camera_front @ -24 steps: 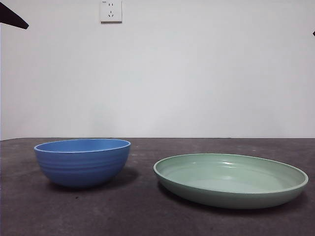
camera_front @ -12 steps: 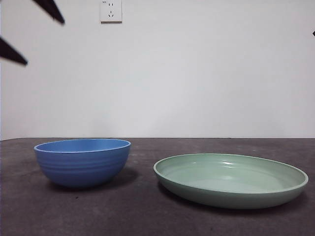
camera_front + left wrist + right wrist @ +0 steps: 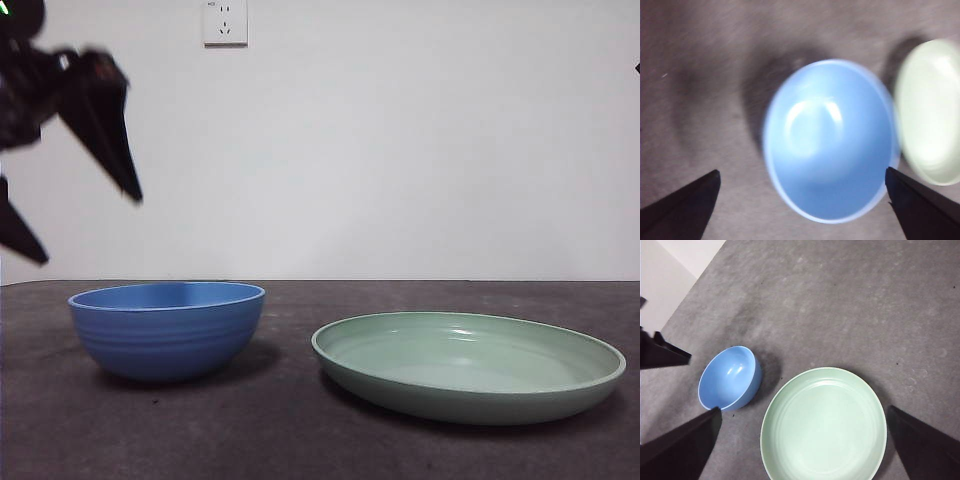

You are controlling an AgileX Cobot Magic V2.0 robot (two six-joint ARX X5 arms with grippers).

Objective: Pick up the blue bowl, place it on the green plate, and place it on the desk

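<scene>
The left tool [image 3: 70,225], jaws spread, hangs above the bowl [image 3: 167,328]. The bowl is rigid, glossy (likely slippery): pinch its rim wall. The right tool [image 3: 800,450], also spread, waits.

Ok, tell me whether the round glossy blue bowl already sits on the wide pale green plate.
No: the blue bowl stands on the desk beside the green plate, apart from it.

My left wrist view was smeared with motion blur, glare whitening the glossy round blue bowl [image 3: 827,142]; front view stayed bright, soft shadows on the matte grey-brown desk [image 3: 300,440].
</scene>
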